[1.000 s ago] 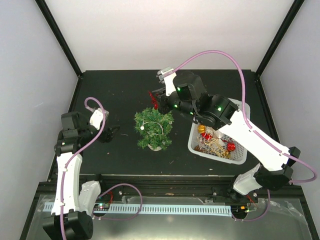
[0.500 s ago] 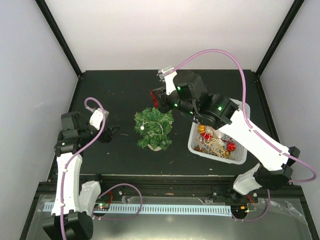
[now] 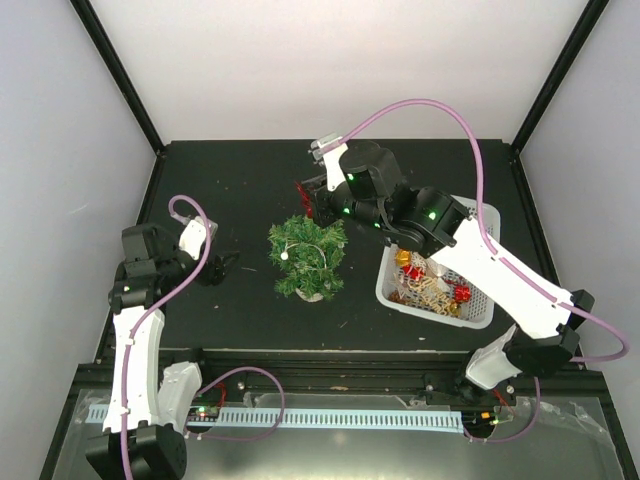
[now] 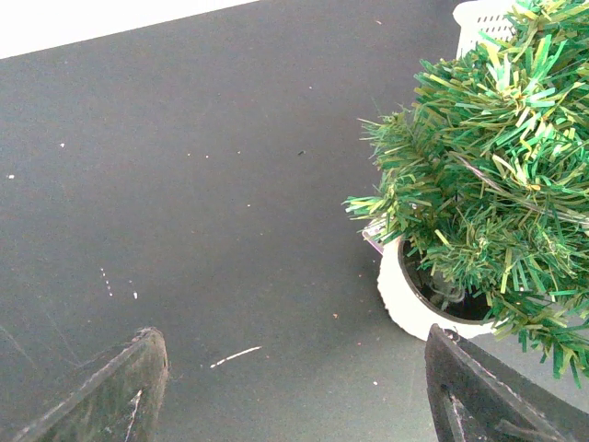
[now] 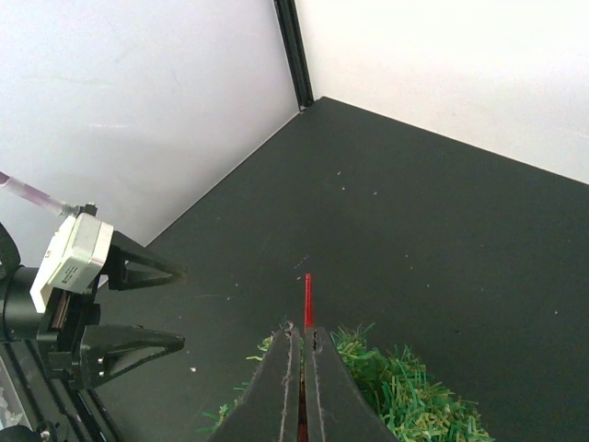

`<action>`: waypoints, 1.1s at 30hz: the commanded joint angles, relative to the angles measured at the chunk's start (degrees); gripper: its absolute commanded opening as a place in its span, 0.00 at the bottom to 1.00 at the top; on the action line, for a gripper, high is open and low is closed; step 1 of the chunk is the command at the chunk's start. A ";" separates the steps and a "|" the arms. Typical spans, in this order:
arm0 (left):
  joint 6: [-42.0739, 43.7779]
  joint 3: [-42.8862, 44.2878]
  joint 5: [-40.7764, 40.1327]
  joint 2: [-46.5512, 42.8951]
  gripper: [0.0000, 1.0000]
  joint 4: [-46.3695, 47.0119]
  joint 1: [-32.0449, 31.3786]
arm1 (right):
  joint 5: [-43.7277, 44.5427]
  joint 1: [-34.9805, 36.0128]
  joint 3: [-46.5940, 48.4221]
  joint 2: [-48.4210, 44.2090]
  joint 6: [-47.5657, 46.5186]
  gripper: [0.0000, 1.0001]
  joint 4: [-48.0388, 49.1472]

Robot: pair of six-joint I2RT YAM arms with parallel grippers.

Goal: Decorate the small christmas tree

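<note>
The small christmas tree, bushy green with a white base, stands mid-table; a white string winds over it. It also shows in the left wrist view and under my right fingers. My right gripper is shut on a thin red ornament and hangs just above the tree's far side. The ornament's red tip sticks out past the fingertips. My left gripper is open and empty, well above the table left of the tree, seen again in the right wrist view.
A white mesh basket holding several red and gold ornaments stands right of the tree. Black frame posts rise at the table's back corners, with white walls behind. The table surface is black.
My right gripper has shifted slightly left and toward the back with the red ornament. The left arm and the tree have not moved.
</note>
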 commanded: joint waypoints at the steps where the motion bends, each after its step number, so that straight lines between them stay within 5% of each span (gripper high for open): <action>1: 1.09 0.37 1.42 -0.79 0.77 0.53 0.42 | -0.31 0.35 1.47 0.70 -0.08 0.01 -0.18; 33: 1.09 0.35 1.58 -0.92 0.77 0.56 0.42 | 0.77 0.88 2.84 0.96 0.78 0.01 -1.62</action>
